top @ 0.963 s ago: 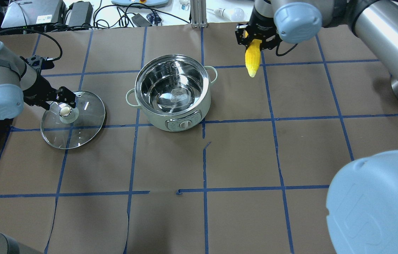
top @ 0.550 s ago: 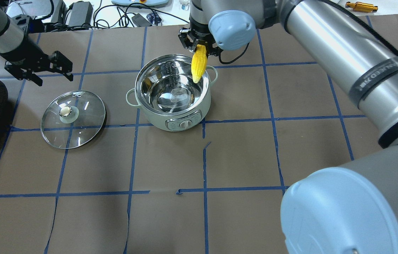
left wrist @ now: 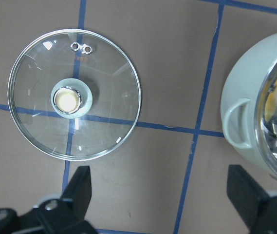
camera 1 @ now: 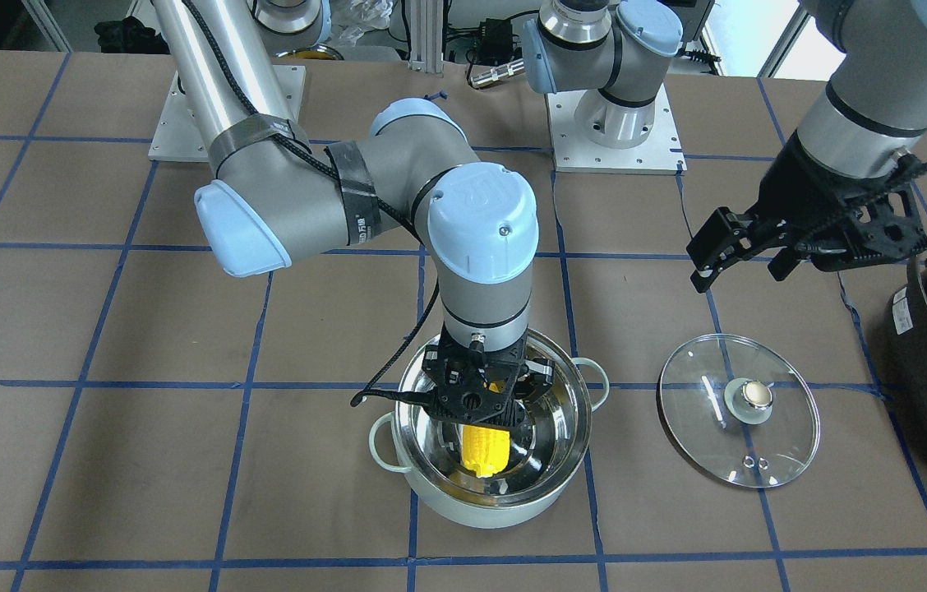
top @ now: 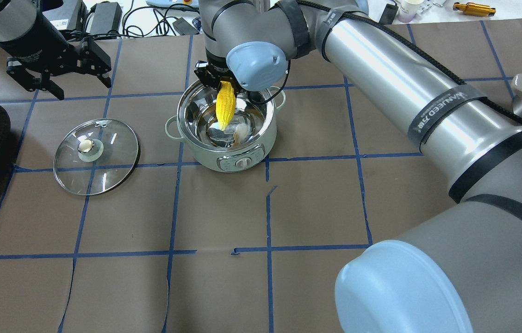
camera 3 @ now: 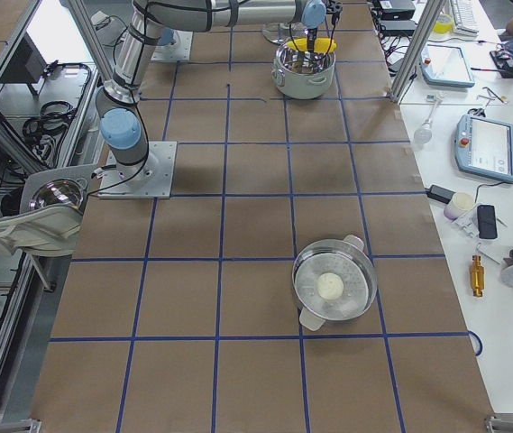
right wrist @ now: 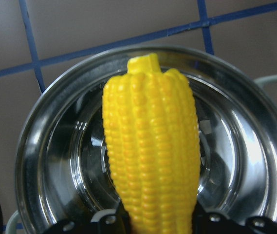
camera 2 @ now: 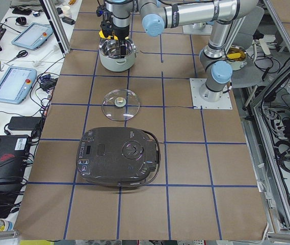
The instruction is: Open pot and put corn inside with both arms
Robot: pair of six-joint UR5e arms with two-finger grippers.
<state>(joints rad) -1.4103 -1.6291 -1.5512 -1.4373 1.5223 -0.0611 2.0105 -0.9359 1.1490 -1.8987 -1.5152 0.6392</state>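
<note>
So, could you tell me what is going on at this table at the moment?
The right gripper holds the corn by its middle, about level, above the open pot; it has not let go yet. The glass lid lies flat on the table beside the pot, and the left gripper hovers open above the table, apart from the lid.

Robotics lab: blue-taped grid table (top: pixel 316 208), teach pendants (camera 2: pixel 12 84), cables (top: pixel 150 21), aluminium framing (camera 1: pixel 424 33).
</note>
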